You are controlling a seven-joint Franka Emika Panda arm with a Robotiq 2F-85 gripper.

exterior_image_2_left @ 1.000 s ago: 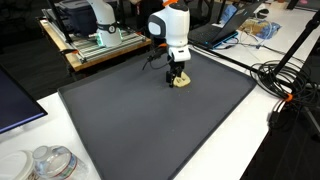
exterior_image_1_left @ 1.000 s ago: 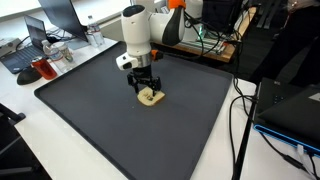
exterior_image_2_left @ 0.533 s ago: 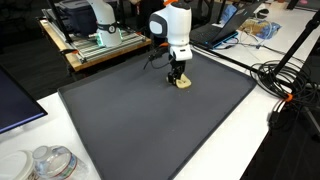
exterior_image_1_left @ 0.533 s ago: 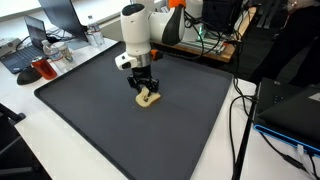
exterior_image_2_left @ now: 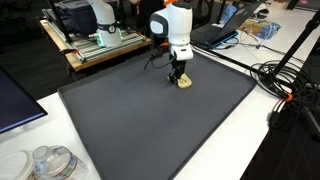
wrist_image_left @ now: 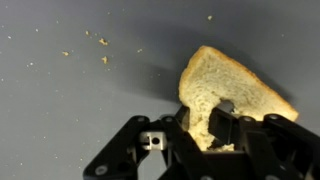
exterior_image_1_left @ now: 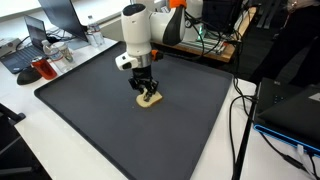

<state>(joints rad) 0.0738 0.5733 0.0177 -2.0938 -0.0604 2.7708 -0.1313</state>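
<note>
Narrowed since earlier, the tool (wrist_image_left: 208, 128) pinches the tan-crusted white bread slice (wrist_image_left: 235, 85) at its 6 o'clock edge (fragile): squeeze gently.

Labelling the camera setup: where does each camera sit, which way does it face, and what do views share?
Exterior view: raised beyond a corner of the dark mat, looking down across it; arm and gripper show.
Exterior view: raised beyond a different corner, looking down across the mat; arm and gripper show.
Wrist view: on the wrist, facing down; only the gripper shows, closed on the slice of bread.
Shared: all show mat, gripper and bread.
</note>
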